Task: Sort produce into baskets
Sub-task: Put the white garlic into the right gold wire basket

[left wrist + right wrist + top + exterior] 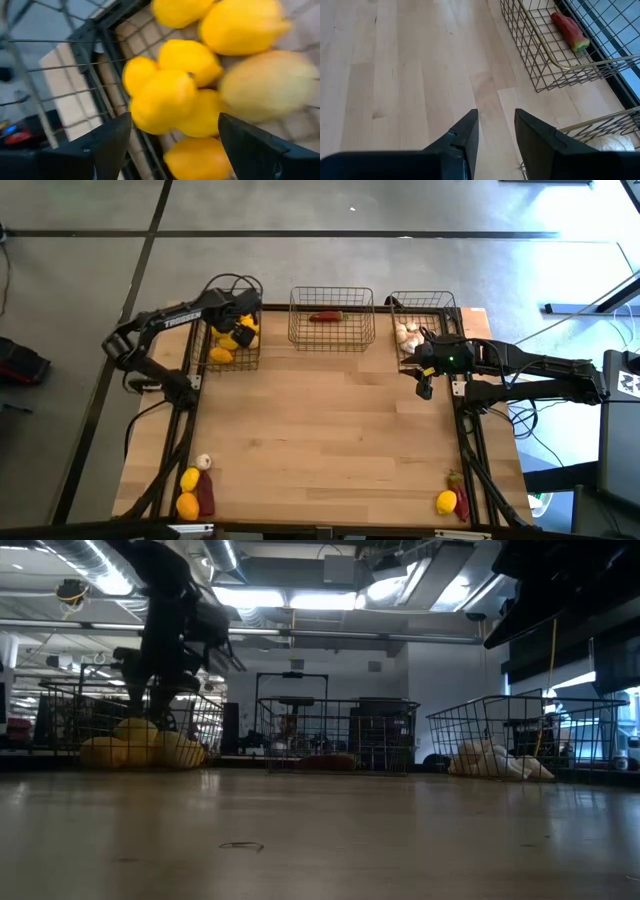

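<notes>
Yellow lemons point(165, 100) piled right under my left gripper point(240, 323), which hangs over the left basket point(205, 345) with its fingers point(107, 145) spread wide, nothing between them. One lemon point(267, 85) just past my fingertips looks blurred. In the low view the lemons point(140, 745) sit heaped on that basket's floor, below my left gripper point(160, 700).

My right gripper point(425, 380) hangs above bare wood table point(410, 75), fingers point(462, 137) partly apart, empty. Just beside it, on the far side, the right basket point(445, 305) with whitish garlic bulbs point(408, 335). Ahead of this gripper is the middle basket point(530, 45) holding one red chili pepper point(570, 30).

Well behind my left gripper, at the near table corner: two lemons point(188, 492), a garlic bulb point(203, 463), a dark red chili point(206, 498). Well behind my right gripper, at the other near corner: a lemon point(446, 502) touching a chili point(459, 492).
</notes>
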